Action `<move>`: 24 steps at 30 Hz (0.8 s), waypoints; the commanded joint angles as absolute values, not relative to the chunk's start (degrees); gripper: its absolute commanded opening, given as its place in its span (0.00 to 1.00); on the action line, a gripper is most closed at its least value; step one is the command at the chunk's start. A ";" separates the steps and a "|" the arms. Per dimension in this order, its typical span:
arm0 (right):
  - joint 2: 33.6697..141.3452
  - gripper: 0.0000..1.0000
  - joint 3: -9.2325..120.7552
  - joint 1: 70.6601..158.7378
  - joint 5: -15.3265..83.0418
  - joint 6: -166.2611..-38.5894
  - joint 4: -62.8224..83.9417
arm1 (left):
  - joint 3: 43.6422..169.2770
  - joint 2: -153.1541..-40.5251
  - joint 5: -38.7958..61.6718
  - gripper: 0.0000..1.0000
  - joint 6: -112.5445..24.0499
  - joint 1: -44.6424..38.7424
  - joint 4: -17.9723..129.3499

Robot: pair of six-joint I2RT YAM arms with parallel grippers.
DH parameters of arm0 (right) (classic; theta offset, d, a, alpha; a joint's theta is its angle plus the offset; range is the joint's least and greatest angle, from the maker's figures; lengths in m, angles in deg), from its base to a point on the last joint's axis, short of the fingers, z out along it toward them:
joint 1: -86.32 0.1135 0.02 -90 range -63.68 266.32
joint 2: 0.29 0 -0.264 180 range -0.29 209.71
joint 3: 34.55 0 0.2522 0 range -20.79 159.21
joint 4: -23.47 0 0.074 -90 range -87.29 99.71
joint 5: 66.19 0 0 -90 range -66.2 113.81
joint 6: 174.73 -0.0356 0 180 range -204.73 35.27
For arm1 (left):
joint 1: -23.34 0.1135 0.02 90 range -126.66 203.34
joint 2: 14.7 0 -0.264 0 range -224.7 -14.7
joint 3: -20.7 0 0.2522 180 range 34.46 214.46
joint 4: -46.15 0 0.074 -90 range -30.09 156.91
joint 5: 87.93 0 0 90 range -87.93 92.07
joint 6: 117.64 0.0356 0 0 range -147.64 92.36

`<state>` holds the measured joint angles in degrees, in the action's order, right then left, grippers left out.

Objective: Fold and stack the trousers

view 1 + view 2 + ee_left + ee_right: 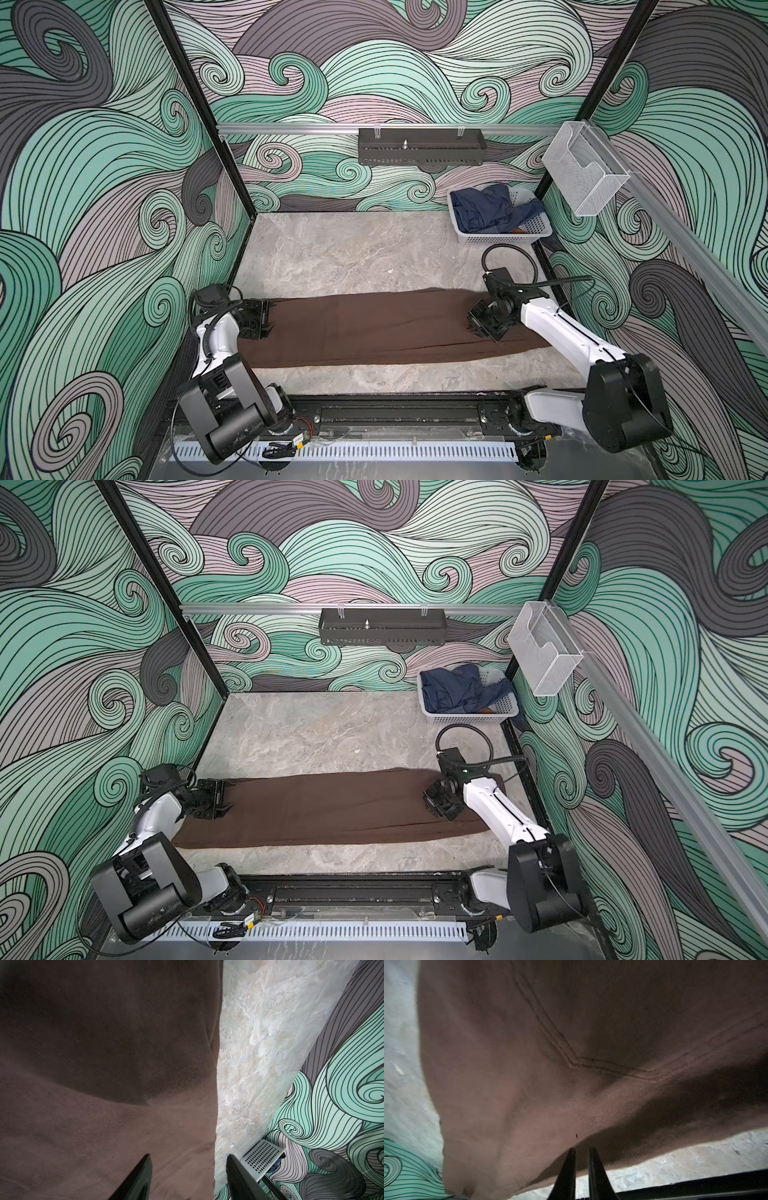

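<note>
The brown trousers lie flat in a long strip across the front half of the table, from the left wall to the right. My left gripper is open at their left end. One of its fingers is over the cloth, the other over bare table, and the strip's edge runs between them. My right gripper sits on the right end, near a stitched seam. Its jaws are drawn to a thin slit with the tips against the cloth.
A white slotted basket holding navy garments stands at the back right corner. Bare marble table lies behind the trousers. A black rail runs along the front. A black tray hangs on the back rail.
</note>
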<state>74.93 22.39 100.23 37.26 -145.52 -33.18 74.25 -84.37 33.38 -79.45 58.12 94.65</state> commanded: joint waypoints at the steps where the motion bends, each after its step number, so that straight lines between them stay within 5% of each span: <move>1: 76.93 0.14 19.92 101.65 35.48 -146.64 -31.16 | 74.34 -84.71 34.23 0.60 -77.48 57.96 94.22; 15: 57.32 0.14 5.57 106.31 30.77 -149.90 -39.89 | 73.06 -84.95 34.31 0.62 -74.89 57.96 94.89; 24: 61.59 0.28 21.22 105.79 24.96 -143.83 -45.97 | 74.20 -88.60 32.57 0.63 -71.50 58.63 96.50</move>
<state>60.63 16.92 106.02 29.30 -146.35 -42.95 73.09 -87.21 33.73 -74.19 58.15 94.85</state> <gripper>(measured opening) 0.267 0.628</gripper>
